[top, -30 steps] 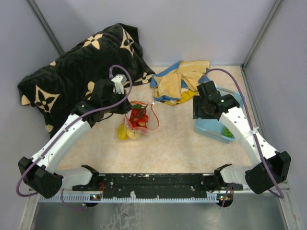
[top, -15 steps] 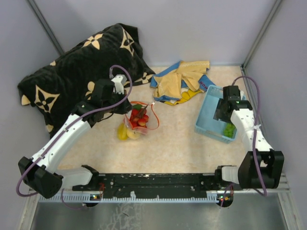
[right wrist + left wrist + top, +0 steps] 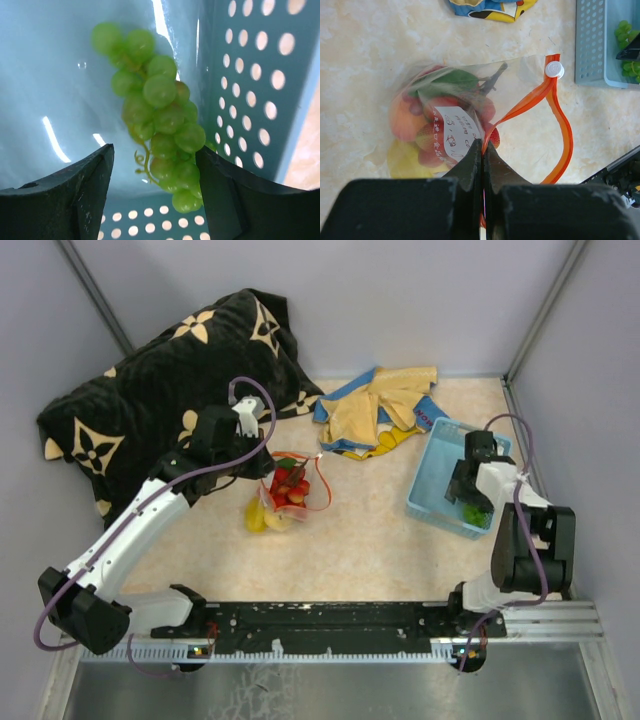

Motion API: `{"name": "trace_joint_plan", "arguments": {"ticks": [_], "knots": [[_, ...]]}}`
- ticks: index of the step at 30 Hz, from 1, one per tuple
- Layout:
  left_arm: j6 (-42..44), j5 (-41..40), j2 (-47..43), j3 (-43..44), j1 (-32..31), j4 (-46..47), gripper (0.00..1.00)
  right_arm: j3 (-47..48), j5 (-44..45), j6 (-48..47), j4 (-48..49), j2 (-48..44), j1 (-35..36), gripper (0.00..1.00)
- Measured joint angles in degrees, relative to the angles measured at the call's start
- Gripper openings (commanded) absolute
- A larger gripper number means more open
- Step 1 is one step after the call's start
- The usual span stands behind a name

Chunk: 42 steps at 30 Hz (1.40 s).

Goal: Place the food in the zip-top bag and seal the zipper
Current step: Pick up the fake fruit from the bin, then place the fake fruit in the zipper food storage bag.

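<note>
The clear zip-top bag (image 3: 292, 487) lies at mid-table with red, orange and yellow fruits inside (image 3: 445, 120). Its red-orange zipper (image 3: 561, 120) hangs open in a loop, the white tip (image 3: 554, 69) at the far end. My left gripper (image 3: 482, 146) is shut on the zipper strip at the bag's mouth; it also shows in the top view (image 3: 268, 465). The green grapes (image 3: 160, 120) lie in the light-blue basket (image 3: 432, 475). My right gripper (image 3: 154, 151) is open inside the basket with a finger on each side of the grapes, and shows in the top view (image 3: 470, 500).
A yellow-and-blue cloth (image 3: 385, 410) lies at the back, between bag and basket. A black patterned cushion (image 3: 170, 370) fills the back left. The basket's perforated wall (image 3: 250, 100) is close on the right of my right gripper. Grey walls enclose the table.
My right arm has swung right from the basket's left side and come down into the basket over the green grapes. The left arm and the bag have not moved.
</note>
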Motion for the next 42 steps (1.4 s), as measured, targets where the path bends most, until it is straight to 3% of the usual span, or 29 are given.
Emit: {"name": "trace_joint_plan", "arguments": {"ticks": [2,8,11,26,37,42], "knots": [[-0.02,0.0,0.0,0.0,0.0,0.0,0.0,-0.26,0.02,-0.02,1.31,1.49,-0.02,0.58],[-0.04,-0.02,0.0,0.0,0.0,-0.02,0.0,-0.94,0.02,-1.2,3.54,3.54,-0.04,0.15],[-0.04,-0.04,0.0,0.0,0.0,-0.02,0.0,-0.94,-0.85,-1.49,3.8,3.08,-0.11,0.07],[-0.04,-0.37,0.02,0.0,0.0,0.02,0.0,2.45,-7.96,-2.54,0.79,-7.19,1.68,0.04],[0.35,-0.33,0.02,0.0,0.0,0.39,0.0,13.53,-11.65,-4.98,-3.43,-14.12,13.55,0.03],[0.72,-0.15,0.02,0.0,0.0,0.44,0.0,19.08,-10.69,-6.49,-6.54,-15.26,22.32,0.03]]}}
